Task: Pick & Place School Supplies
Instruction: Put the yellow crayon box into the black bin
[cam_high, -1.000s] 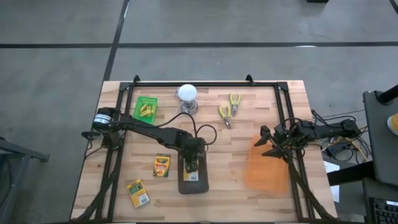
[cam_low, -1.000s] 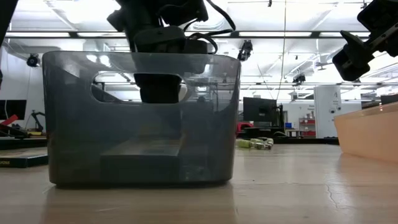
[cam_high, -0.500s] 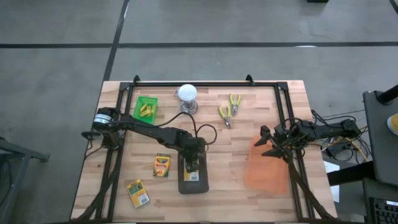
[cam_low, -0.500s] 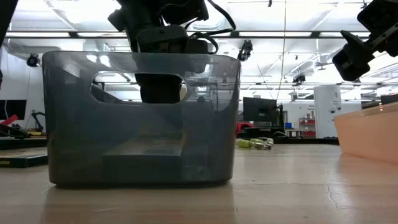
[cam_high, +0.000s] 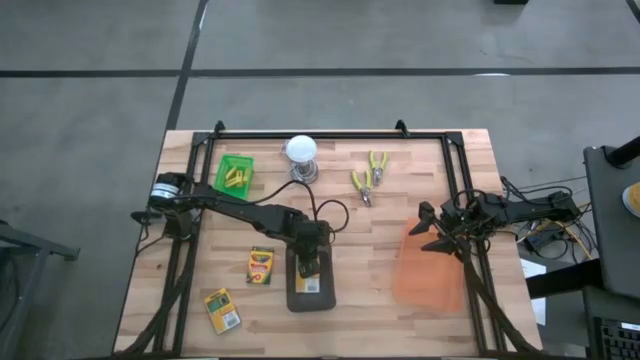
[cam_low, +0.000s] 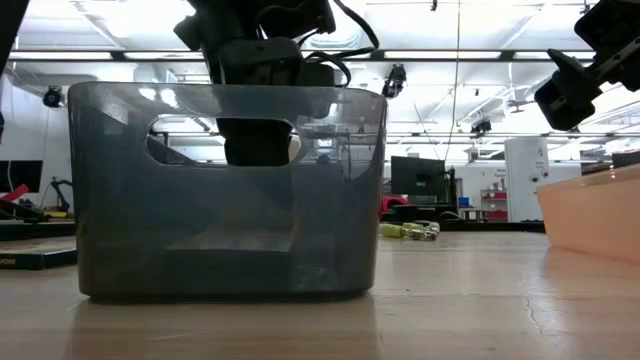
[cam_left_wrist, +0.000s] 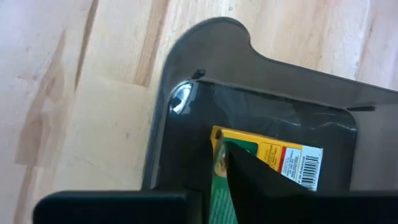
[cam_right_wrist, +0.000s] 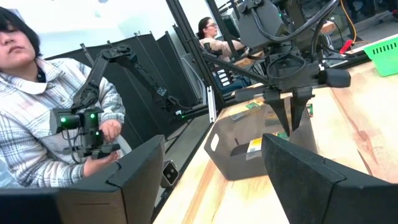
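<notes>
A grey see-through bin (cam_high: 310, 297) stands at the table's near middle. My left gripper (cam_high: 307, 265) reaches down into it, shut on a green-and-yellow crayon box (cam_left_wrist: 273, 158). Two more crayon boxes lie flat on the table, one (cam_high: 260, 266) just left of the bin and one (cam_high: 222, 309) near the front left. A green tray (cam_high: 234, 174) at the far left holds short yellow pieces. My right gripper (cam_high: 428, 228) waits open at the right edge, touching nothing. My left gripper holds the crayon box inside the bin, one dark finger (cam_left_wrist: 255, 186) lying against its face; the other finger is hidden. The fingers slant down from the table's far side. The box's barcode end (cam_left_wrist: 301, 167) sticks out past the fingertips. Whether that end rests on the bin's floor I cannot tell.
A white bulb on a metal base (cam_high: 301, 155) and yellow-handled pliers (cam_high: 368, 177) lie toward the far edge. An orange bin (cam_high: 430, 268) stands at the right, under my right arm. A black frame (cam_high: 330, 133) runs around the table. A person (cam_right_wrist: 37, 118) sits beyond the table.
</notes>
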